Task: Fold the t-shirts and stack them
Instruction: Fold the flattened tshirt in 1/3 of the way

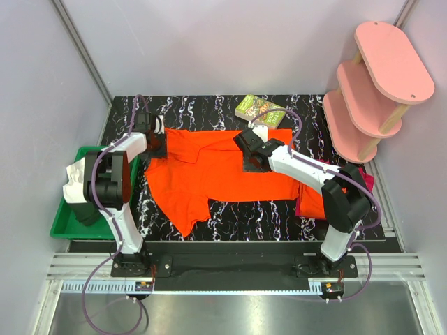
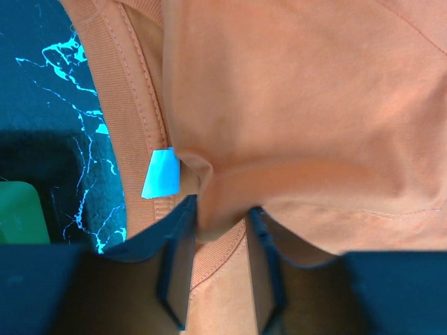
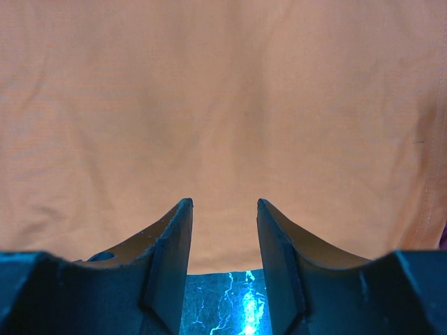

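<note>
Left gripper (image 2: 217, 222), extended by the left edge of the table (image 1: 279, 218), pinches the rumpled orange t-shirt (image 1: 213, 178); right gripper (image 3: 223, 208) hangs half-open, empty.

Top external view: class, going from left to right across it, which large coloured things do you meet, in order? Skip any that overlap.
green tray → orange t-shirt → pink shelf

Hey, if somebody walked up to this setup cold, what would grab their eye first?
The bright orange t-shirt spread across the middle of the black marbled table stands out first. After that come the pink shelf, standing at the far right corner, and the green bin at the left side.
</note>
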You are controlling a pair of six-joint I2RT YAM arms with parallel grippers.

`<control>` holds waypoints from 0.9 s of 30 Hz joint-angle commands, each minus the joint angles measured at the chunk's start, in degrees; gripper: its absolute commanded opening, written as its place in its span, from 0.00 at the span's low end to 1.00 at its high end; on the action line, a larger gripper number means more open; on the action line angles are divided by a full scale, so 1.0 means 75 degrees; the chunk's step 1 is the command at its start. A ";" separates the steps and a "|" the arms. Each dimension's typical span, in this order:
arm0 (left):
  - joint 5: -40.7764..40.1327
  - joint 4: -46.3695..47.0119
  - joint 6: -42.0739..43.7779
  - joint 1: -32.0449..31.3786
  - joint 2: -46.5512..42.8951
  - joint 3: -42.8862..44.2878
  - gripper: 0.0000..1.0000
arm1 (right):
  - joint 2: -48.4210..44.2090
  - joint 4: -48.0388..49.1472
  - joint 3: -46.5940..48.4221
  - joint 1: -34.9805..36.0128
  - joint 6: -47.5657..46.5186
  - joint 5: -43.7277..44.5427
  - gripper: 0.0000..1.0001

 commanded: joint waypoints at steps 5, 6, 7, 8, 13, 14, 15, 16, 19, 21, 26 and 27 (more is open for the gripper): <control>-0.0022 0.0304 0.0045 0.0047 -0.0361 -0.0082 0.17 | -0.0091 0.0090 0.0059 0.0077 0.0119 0.0123 0.48; 0.0001 0.0281 0.0045 0.0047 -0.0384 -0.0117 0.15 | -0.0103 0.0090 0.0058 0.0065 0.0130 0.0112 0.48; -0.0010 0.0304 0.0033 0.0047 -0.0419 -0.0140 0.11 | -0.0114 0.0090 0.0047 0.0077 0.0119 0.0100 0.48; -0.0011 0.0292 0.0033 0.0047 -0.0478 -0.0187 0.08 | -0.0115 0.0090 0.0047 0.0077 0.0130 0.0112 0.48; 0.0060 -0.0046 0.0021 0.0047 -0.0864 -0.0292 0.00 | -0.0243 0.0102 -0.0012 0.0077 0.0130 0.0147 0.48; 0.0118 -0.0094 0.0033 0.0047 -0.0958 -0.0362 0.00 | -0.0255 0.0102 -0.0023 0.0077 0.0130 0.0147 0.48; 0.0153 -0.0141 0.0056 0.0047 -0.1133 -0.0398 0.00 | -0.0255 0.0102 -0.0035 0.0077 0.0130 0.0147 0.48; 0.0177 -0.0257 0.0091 0.0047 -0.1216 -0.0433 0.00 | -0.0278 0.0102 -0.0059 0.0077 0.0142 0.0147 0.48; 0.0270 -0.0515 0.0127 0.0047 -0.1462 -0.0504 0.00 | -0.0267 0.0172 -0.0082 0.0089 0.0224 0.0088 0.48; 0.0376 -0.0761 0.0115 0.0047 -0.1544 -0.0539 0.00 | -0.0232 0.0184 -0.0082 0.0135 0.0259 0.0065 0.48; 0.0517 -0.1032 0.0197 0.0047 -0.1604 -0.0807 0.00 | -0.0255 0.0196 -0.0106 0.0194 0.0283 0.0076 0.48; 0.0528 -0.1102 0.0220 0.0036 -0.1592 -0.0855 0.00 | -0.0267 0.0207 -0.0106 0.0194 0.0283 0.0088 0.48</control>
